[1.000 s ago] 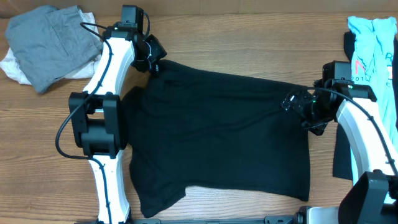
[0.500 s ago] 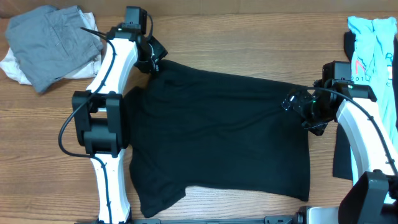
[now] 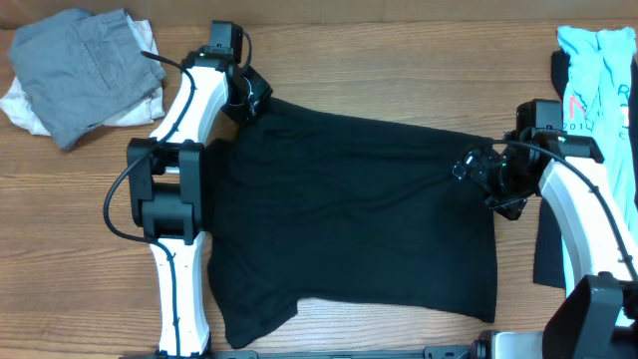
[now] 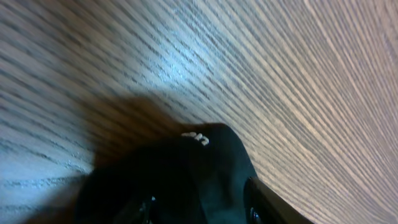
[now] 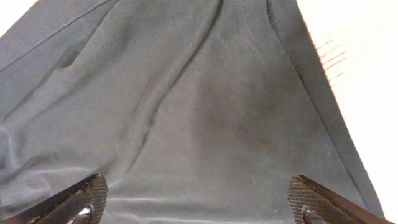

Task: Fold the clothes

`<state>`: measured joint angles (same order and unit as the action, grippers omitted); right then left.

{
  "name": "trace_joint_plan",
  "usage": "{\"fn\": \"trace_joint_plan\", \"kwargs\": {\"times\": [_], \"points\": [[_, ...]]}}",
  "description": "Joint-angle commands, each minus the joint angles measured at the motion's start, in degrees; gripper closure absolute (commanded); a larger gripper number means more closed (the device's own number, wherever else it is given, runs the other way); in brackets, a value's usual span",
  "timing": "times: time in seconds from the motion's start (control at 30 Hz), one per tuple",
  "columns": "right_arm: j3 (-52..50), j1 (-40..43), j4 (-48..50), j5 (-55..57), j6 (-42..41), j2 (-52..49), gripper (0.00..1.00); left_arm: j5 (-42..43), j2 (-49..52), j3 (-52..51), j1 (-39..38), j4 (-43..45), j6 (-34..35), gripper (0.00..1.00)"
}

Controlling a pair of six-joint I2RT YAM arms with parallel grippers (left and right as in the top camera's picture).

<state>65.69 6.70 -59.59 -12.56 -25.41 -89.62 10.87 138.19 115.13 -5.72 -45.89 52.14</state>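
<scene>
A wooden table (image 3: 399, 60) bore a black T-shirt (image 3: 359, 219) spread mid-table, a grey piece (image 3: 80, 65) atop a white piece (image 3: 20, 105) far left, and a light-blue shirt (image 3: 598, 70) far right.

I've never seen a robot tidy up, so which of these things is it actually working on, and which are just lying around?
In use:
black T-shirt, spread flat
left claw, closing on its corner
right claw, open over its edge

Lying about:
grey garment and white piece, far left corner
light-blue shirt, right edge
</scene>
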Motion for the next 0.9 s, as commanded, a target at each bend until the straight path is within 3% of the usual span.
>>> {"fn": "trace_joint_plan", "kwargs": {"times": [0.0, 0.43, 0.63, 0.87], "points": [[1.14, -0.26, 0.15, 1.57, 0.37, 0.83, 0.03, -0.74, 0.68, 1.31, 0.76, 0.68, -1.73, 0.5], [1.14, -0.26, 0.31, 1.57, 0.37, 0.83, 0.03, -0.76, 0.68, 1.31, 0.83, 2.67, -2.47, 0.71], [1.14, -0.26, 0.33, 1.57, 0.37, 0.83, 0.03, -0.72, 0.68, 1.31, 0.83, 2.64, -2.49, 0.95], [1.11, -0.26, 0.59, 2.19, 0.37, 0.83, 0.03, 3.23, 0.66, 1.55, 1.44, 2.86, -2.47, 0.96]]}}
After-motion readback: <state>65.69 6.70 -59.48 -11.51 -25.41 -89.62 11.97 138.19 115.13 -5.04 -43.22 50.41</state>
